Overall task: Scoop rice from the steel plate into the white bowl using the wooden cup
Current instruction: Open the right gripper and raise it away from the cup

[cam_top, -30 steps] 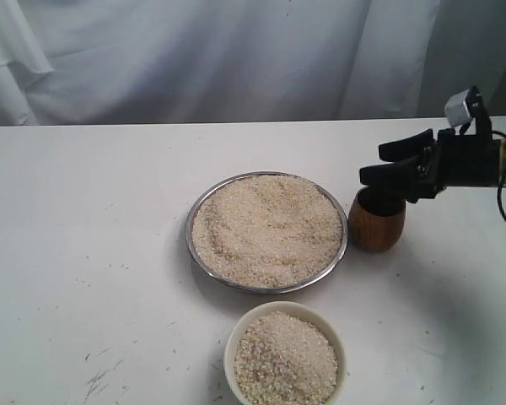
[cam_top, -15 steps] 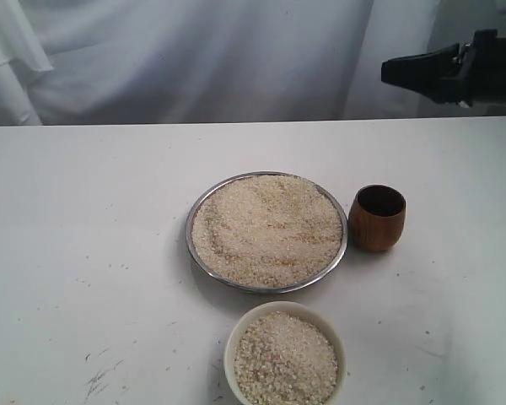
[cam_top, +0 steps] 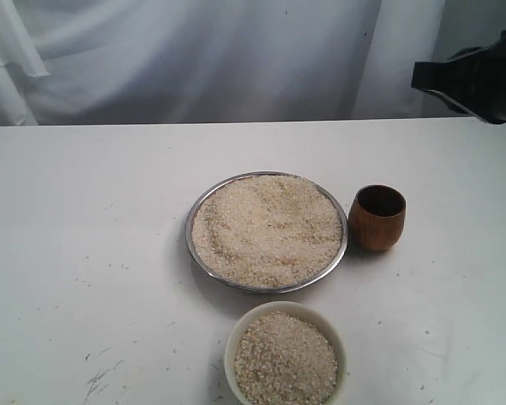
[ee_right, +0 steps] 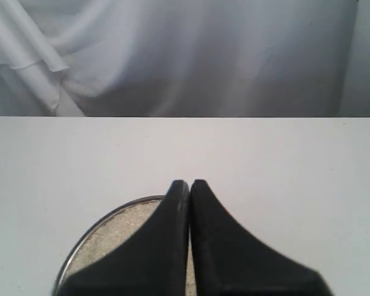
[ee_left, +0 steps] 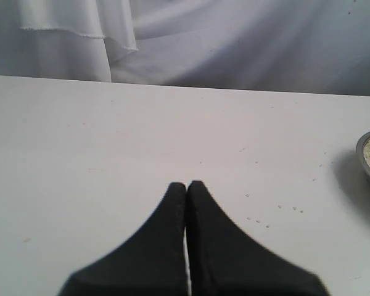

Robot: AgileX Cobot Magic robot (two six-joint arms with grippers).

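Note:
The steel plate [cam_top: 196, 209] sits mid-table, heaped with rice [cam_top: 266, 228]. Just right of it the wooden cup [cam_top: 377, 218] stands upright and free, its dark inside showing. The white bowl [cam_top: 233, 343] at the front edge also holds rice. My right gripper [cam_top: 420, 76] hangs high at the far right edge, well above and behind the cup, and it is shut with nothing held. In the right wrist view its shut fingers [ee_right: 189, 185] cover part of the plate [ee_right: 91, 229]. My left gripper [ee_left: 187, 185] is shut over bare table; the plate's rim [ee_left: 364, 161] shows at the edge.
White cloth hangs behind the table [cam_top: 84, 211]. Several stray grains [ee_left: 268, 216] lie scattered on the tabletop between the left gripper and the plate. Faint dark scuffs mark the front left of the table [cam_top: 101, 380].
My right gripper has left the cup, which it stood over a second ago, and has risen and drawn back to the upper right. The cup stays standing beside the plate.

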